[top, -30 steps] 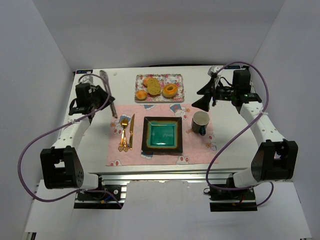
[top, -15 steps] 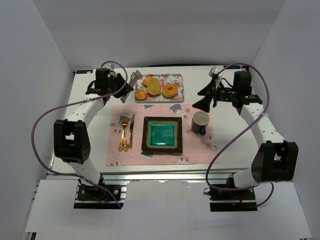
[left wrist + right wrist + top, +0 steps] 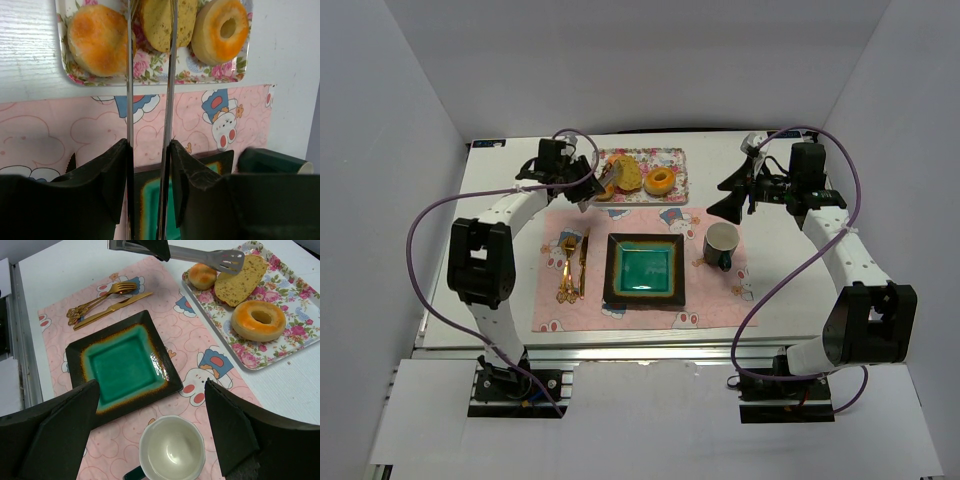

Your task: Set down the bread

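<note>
A floral tray [image 3: 678,175] at the back holds a round bun [image 3: 97,40], a seeded bread slice [image 3: 185,20] and a bagel [image 3: 220,30]. My left gripper [image 3: 582,175] is shut on metal tongs [image 3: 129,100], its jaws pressing on the two blades. The tongs' slotted tips [image 3: 227,259] reach over the slice [image 3: 240,280], beside the bun [image 3: 202,275]; I cannot tell whether they pinch it. A square green plate [image 3: 643,240] sits on the pink placemat. My right gripper [image 3: 151,385] hangs open above the plate's edge and the cup [image 3: 172,450].
A gold fork and knife [image 3: 570,262] lie on the placemat [image 3: 710,300] left of the plate. The white cup [image 3: 721,243] with a dark handle stands right of the plate. White walls close in the table on three sides.
The left arm swung from the table's back left over to the tray, carrying the tongs, whose tips now sit over the bread. The right arm has stayed put.
</note>
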{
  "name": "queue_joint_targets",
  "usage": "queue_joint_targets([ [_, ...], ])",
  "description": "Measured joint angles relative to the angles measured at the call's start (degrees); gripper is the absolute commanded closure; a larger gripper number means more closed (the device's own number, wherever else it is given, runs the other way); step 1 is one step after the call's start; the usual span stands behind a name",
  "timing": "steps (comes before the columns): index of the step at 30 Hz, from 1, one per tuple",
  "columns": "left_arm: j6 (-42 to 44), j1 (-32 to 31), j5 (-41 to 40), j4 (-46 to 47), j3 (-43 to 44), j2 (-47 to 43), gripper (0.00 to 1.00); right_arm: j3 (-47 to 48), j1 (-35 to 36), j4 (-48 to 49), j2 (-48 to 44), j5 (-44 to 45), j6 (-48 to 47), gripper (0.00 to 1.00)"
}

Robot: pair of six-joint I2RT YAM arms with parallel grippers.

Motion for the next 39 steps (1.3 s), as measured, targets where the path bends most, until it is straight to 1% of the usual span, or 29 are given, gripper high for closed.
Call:
queue_joint_targets([
  [5, 1.11, -0.44, -0.04, -1.64, 0.68, 0.85, 0.53, 0.0, 0.0, 0.02, 0.0, -0.26, 0.09, 0.11],
  [8, 1.55, -0.63, -0.04, -2.08, 1.01, 0.85, 0.56, 0.0, 0.0, 0.04, 0.0, -0.42, 0.09, 0.11],
  [12, 1.79, -0.7, 0.28, -2.1, 1.01, 0.85, 0.72, 0.0, 0.0, 0.15, 0.0, -0.42, 0.09, 0.11],
  [13, 1.92, -0.7, 0.59, -2.05, 1.01, 0.85, 0.79, 0.0, 0.0, 0.17, 0.0, -0.44, 0.09, 0.11],
  [15, 1.84, -0.7, 1.01, -2.01, 1.01, 0.85, 0.84, 0.0, 0.0, 0.22, 0.0, -0.44, 0.09, 0.11],
  [16, 1.75, -0.7, 1.11, -1.99, 1.01, 0.83, 0.89, 0.0, 0.0, 0.24, 0.0, -0.46, 0.09, 0.11],
  [18, 1.46, -0.7, 1.27, -1.79, 1.01, 0.68, 0.94, 0.0, 0.0, 0.26, 0.0, -0.55, 0.09, 0.11],
  [19, 1.33, -0.7, 1.31, -1.7, 1.01, 0.52, 0.99, 0.0, -0.02, 0.26, 0.0, -0.61, 0.09, 0.11],
  [22, 0.74, -0.7, 1.36, -1.62, 0.52, -1.38, 1.0, 0.0, -0.11, 0.2, 0.0, -0.7, 0.07, 0.11],
  [25, -0.22, -0.7, 1.36, -1.4, -1.42, -6.21, 1.0, 0.0, -0.33, 0.09, -0.02, -0.79, 0.0, 0.11],
  [28, -1.88, -0.7, 1.81, -0.48, -6.36, -14.6, 1.0, 0.0, -0.42, -0.07, -0.11, -0.79, -0.13, 0.1],
  [34, -7.15, -0.87, 4.83, -0.11, -19.17, -31.85, 1.0, 0.0, -0.42, -0.13, -0.17, -0.81, -0.26, 0.11],
  [39, -10.43, -2.58, 7.37, -6.23, -25.46, -38.86, 1.0, 0.0, -0.42, -0.28, -0.15, -1.05, -0.39, 0.11],
])
